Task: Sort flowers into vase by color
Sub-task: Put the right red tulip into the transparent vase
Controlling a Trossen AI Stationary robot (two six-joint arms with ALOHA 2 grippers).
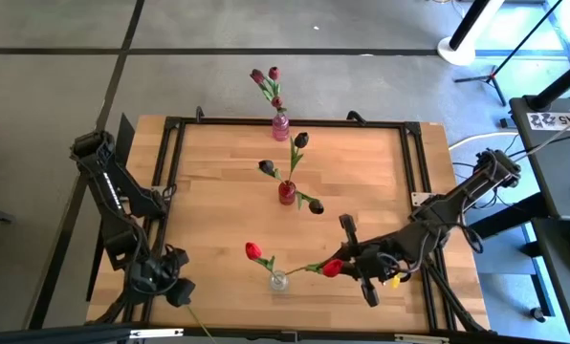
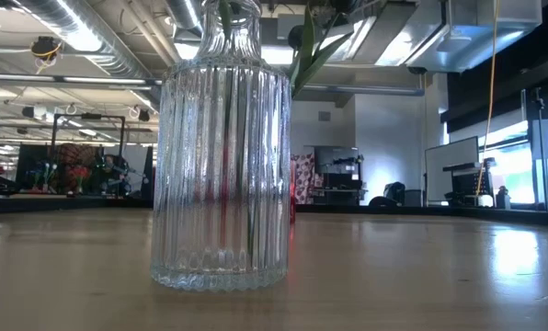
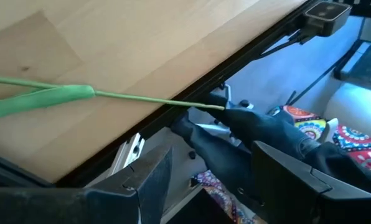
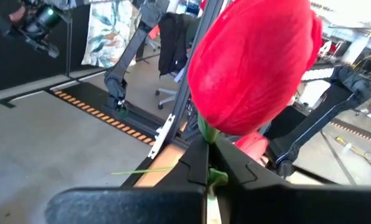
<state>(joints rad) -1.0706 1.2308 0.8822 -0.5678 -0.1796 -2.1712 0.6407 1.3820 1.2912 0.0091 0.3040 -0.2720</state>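
Vase of clear glass holds red tulip.

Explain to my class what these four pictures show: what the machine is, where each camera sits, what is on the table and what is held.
Two dark robot arms work at a wooden table, sorting artificial tulips by colour. One camera looks straight down, one sits at table height in front of the clear glass vase, and one rides on each wrist. From above you see a pink vase with maroon flowers, a red vase with dark flowers, and the clear vase with one red tulip. The right pincer is shut on another red tulip. The left pincer waits open at the table's near edge, beside a green stem.
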